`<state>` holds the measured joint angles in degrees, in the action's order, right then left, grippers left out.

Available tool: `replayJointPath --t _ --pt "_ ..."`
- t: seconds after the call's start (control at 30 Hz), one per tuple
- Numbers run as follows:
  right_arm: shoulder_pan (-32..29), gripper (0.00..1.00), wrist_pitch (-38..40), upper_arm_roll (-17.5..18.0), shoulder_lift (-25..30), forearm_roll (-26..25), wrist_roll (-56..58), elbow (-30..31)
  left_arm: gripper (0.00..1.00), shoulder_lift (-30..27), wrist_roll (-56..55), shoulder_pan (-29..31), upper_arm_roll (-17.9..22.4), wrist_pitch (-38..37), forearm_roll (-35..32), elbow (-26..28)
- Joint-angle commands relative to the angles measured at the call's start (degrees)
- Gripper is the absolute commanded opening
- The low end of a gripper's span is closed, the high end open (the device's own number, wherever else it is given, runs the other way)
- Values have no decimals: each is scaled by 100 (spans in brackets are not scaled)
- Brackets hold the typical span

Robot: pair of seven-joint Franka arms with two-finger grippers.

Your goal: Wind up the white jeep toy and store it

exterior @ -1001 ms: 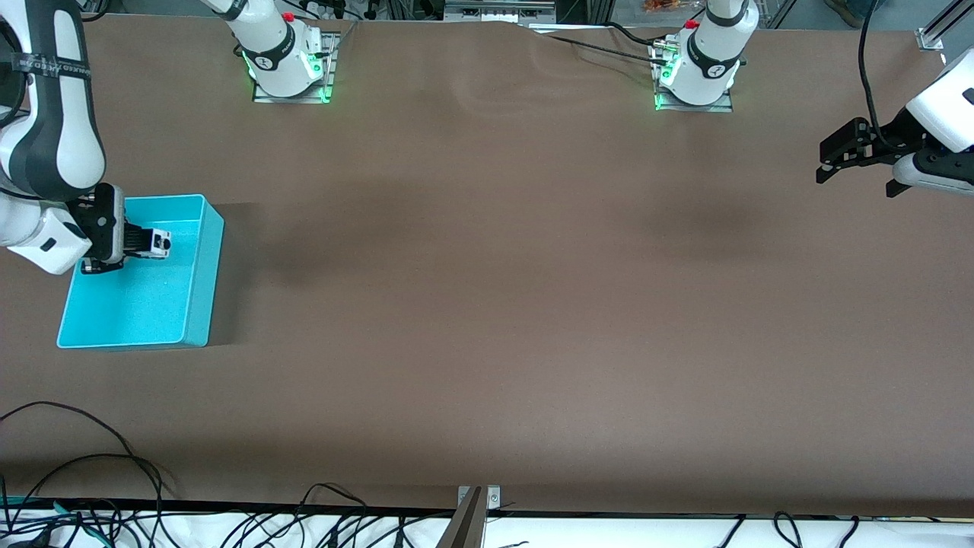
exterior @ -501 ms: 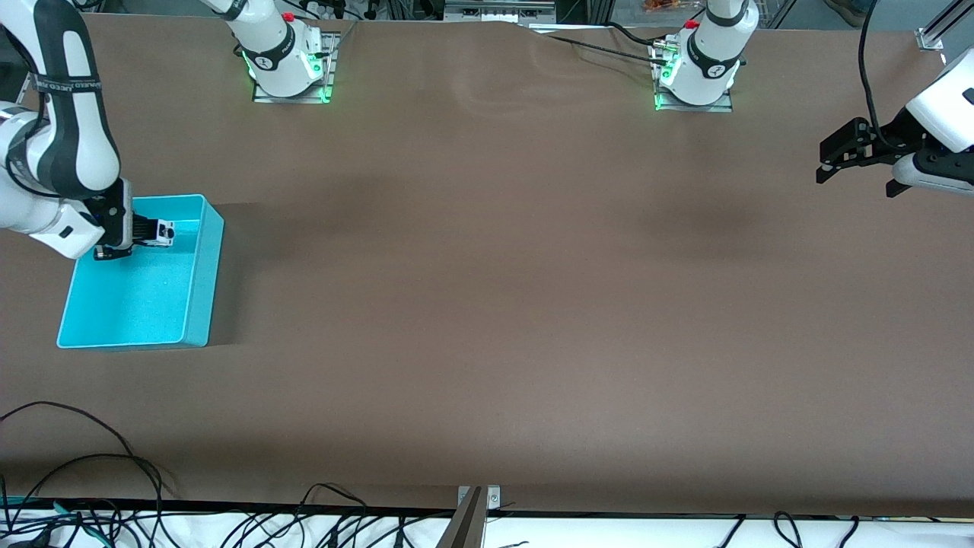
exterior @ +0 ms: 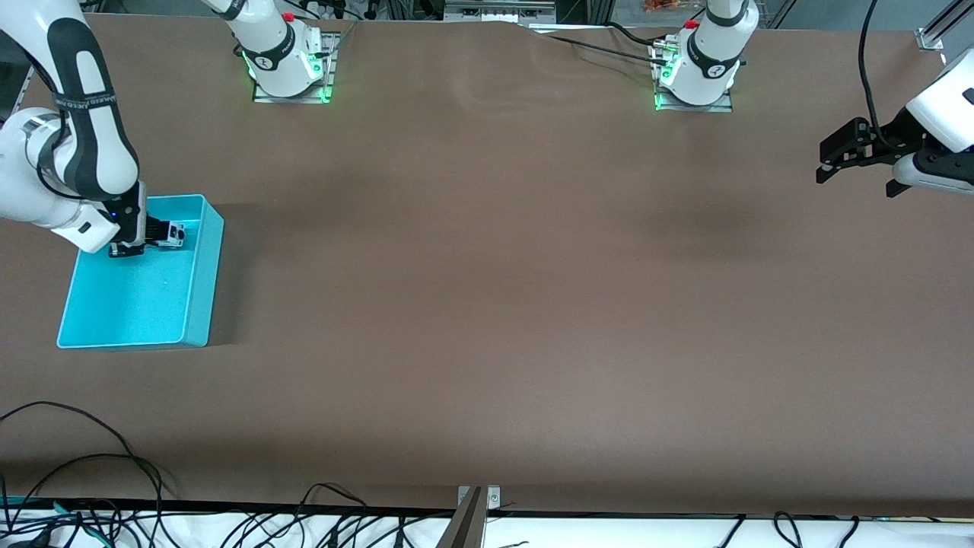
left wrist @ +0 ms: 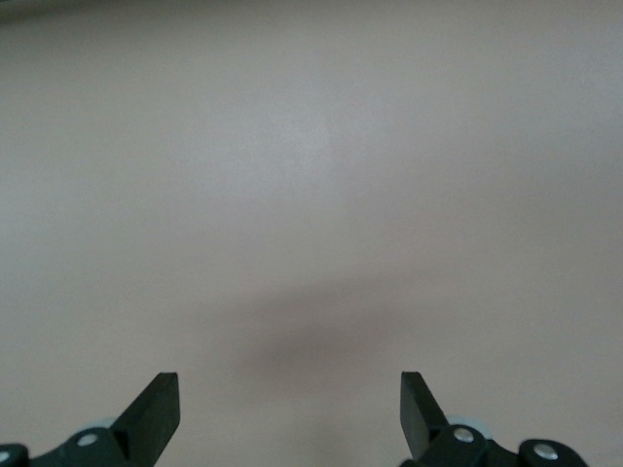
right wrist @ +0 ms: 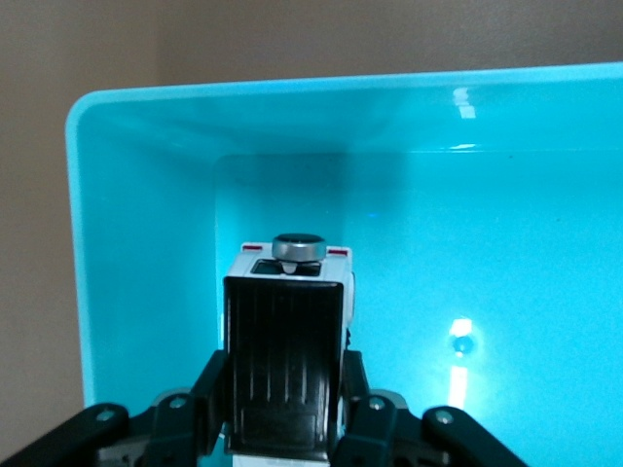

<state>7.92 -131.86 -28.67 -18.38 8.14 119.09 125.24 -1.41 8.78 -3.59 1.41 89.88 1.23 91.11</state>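
My right gripper [exterior: 166, 233] is shut on the white jeep toy [exterior: 176, 234] and holds it inside the cyan bin [exterior: 199, 301], low over the bin's end farther from the front camera. In the right wrist view the jeep [right wrist: 289, 331] shows its black roof and a grey spare wheel between the fingers [right wrist: 209, 389], with the bin's wall [right wrist: 127, 107] around it. My left gripper [exterior: 833, 160] is open and empty, waiting above the bare table at the left arm's end. Its wrist view shows only its fingertips [left wrist: 156, 409] over plain tabletop.
The brown tabletop [exterior: 487, 289] stretches between the bin and the left arm. Loose cables [exterior: 91, 495] lie along the edge nearest the front camera. The two arm bases [exterior: 285, 65] stand along the table's edge farthest from the front camera.
My right gripper has carried the jeep lower into the bin and slightly toward its end farther from the front camera. The left arm has not moved.
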Motion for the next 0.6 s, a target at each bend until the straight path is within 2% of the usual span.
replayJointPath --t 0.0,0.17,0.4,0.43,0.47,0.53,0.57 --pt "-28 17 -164 -16 -148 398 448 53 100 88 63 -27 8 -155 -62 -207" --pt "-36 17 -252 -16 -298 750 808 36 100 88 63 -27 8 -146 -62 -207" --pt "-63 23 -279 -16 -395 785 826 18 100 88 63 -27 8 -155 -62 -207" --pt "-63 31 -279 -16 -395 785 826 9 100 88 63 -27 8 -155 -62 -207" --pt "-63 44 -279 -16 -395 794 826 9 100 88 72 -27 8 -155 -62 -207" --pt "-71 75 -270 -7 -395 820 818 1 100 88 63 -27 8 -155 -62 -207" --pt "-71 96 -261 -16 -395 907 809 -8 100 88 63 -27 8 -155 -62 -207"
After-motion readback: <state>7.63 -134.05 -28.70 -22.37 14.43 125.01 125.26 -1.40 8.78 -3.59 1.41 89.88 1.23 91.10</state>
